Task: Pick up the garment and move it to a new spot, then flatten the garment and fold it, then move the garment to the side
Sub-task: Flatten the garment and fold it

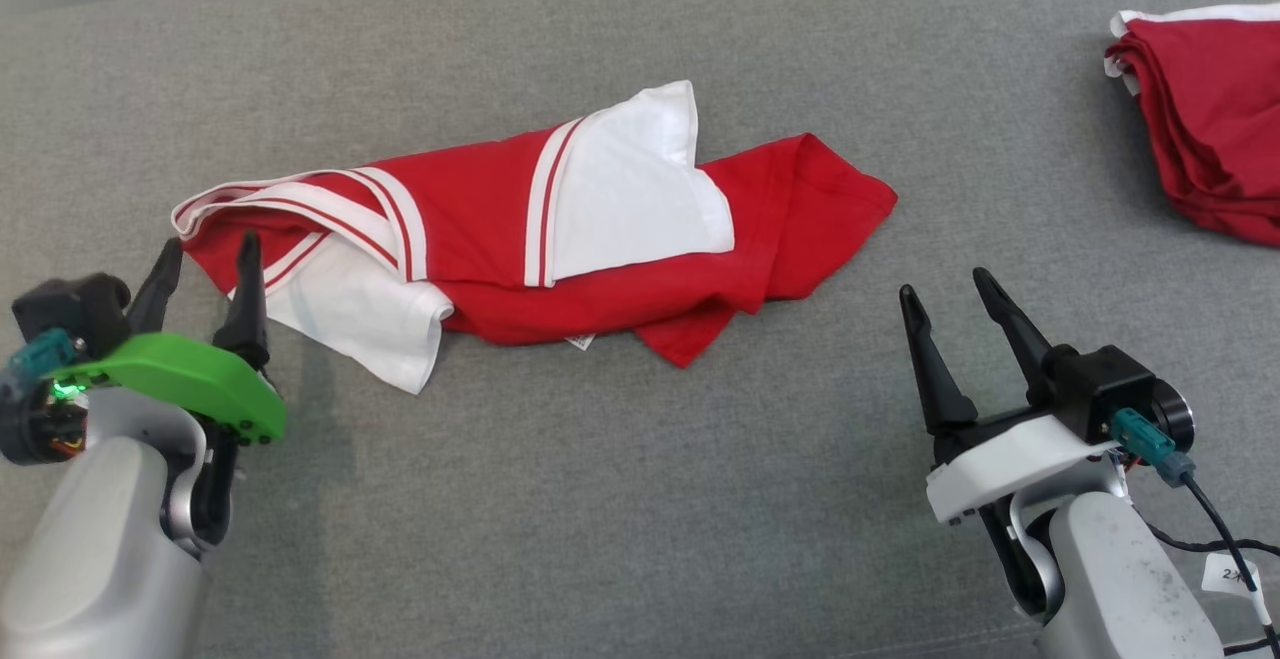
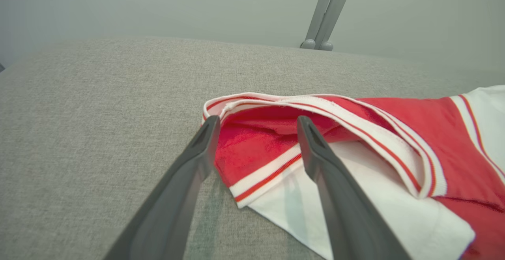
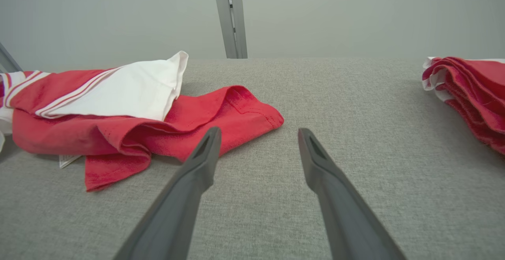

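Risk: the left gripper (image 1: 210,240) stands with jaws open astride the striped edge at the left end of the garment (image 1: 560,239). Closing here would probably catch several stacked layers (striped trim, red fold and the white panel beneath), so a lift would likely raise a bundle instead of a single edge. The right gripper (image 1: 945,283), jaws also open and empty, sits apart from the garment's red right corner. A one-sided pull could drag that end across the grey padded surface (image 1: 600,499) toward the folded red stack (image 1: 1210,109). Condition: the garment lies crumpled lengthwise at mid-surface, red with white panels and red-and-white striped bands, its layers overlapping, a small white label showing at the near edge.
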{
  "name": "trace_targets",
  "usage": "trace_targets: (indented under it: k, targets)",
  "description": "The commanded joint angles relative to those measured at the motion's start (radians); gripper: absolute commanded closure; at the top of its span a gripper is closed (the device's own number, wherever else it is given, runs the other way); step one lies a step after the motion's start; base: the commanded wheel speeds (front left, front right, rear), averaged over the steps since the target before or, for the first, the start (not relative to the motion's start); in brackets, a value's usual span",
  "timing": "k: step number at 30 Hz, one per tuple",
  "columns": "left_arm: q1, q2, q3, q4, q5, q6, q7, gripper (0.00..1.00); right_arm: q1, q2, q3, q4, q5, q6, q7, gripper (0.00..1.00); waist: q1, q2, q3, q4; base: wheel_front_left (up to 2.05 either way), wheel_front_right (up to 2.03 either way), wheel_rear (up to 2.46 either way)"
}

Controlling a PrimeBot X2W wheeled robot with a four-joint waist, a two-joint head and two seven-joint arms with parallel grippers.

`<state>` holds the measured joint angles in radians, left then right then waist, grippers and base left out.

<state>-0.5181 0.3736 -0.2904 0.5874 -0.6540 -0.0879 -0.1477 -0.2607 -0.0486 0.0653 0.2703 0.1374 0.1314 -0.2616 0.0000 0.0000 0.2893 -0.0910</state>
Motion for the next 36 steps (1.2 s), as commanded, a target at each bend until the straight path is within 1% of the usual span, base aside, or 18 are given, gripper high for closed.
trace_targets:
  k: [1,7,13,18,25,29,36]
  targets:
    - [0.027,-0.009,-0.001,-0.007,-0.003,-0.006,-0.026,0.00,0.011,-0.004,-0.004,0.003,-0.008,-0.002,-0.005,0.00,0.0000,0.0000,-0.025,0.019,0.00,0.00,0.00]
    - [0.116,-0.063,-0.022,-0.050,0.017,-0.007,-0.094,0.00,0.034,-0.004,-0.011,0.011,-0.019,-0.002,-0.005,0.00,0.0000,0.0000,-0.087,0.049,0.00,0.00,0.00]
    - [0.227,-0.133,-0.024,-0.103,0.053,0.013,-0.118,0.00,0.071,-0.004,-0.017,0.025,-0.020,-0.002,-0.005,0.00,0.0000,0.0000,-0.165,0.073,0.00,0.00,0.00]
    - [0.326,-0.191,0.010,-0.163,0.100,0.025,-0.117,0.00,0.115,-0.004,-0.021,0.041,-0.017,-0.002,-0.005,0.00,0.0000,0.0000,-0.231,0.085,0.00,0.00,0.00]
    - [0.446,-0.257,0.083,-0.233,0.156,0.017,-0.117,0.00,0.170,-0.004,-0.017,0.046,-0.004,-0.002,-0.005,0.00,0.0000,0.0000,-0.294,0.089,0.00,0.00,0.00]
    - [0.493,-0.282,0.114,-0.261,0.184,0.010,-0.116,0.00,0.187,-0.004,-0.015,0.043,0.006,-0.002,-0.005,0.00,0.0000,0.0000,-0.306,0.087,0.00,0.00,0.00]
    - [0.535,-0.305,0.142,-0.282,0.220,-0.006,-0.116,0.00,0.202,-0.004,-0.013,0.044,0.015,-0.002,-0.005,0.00,0.0000,0.0000,-0.317,0.085,0.00,0.00,0.00]
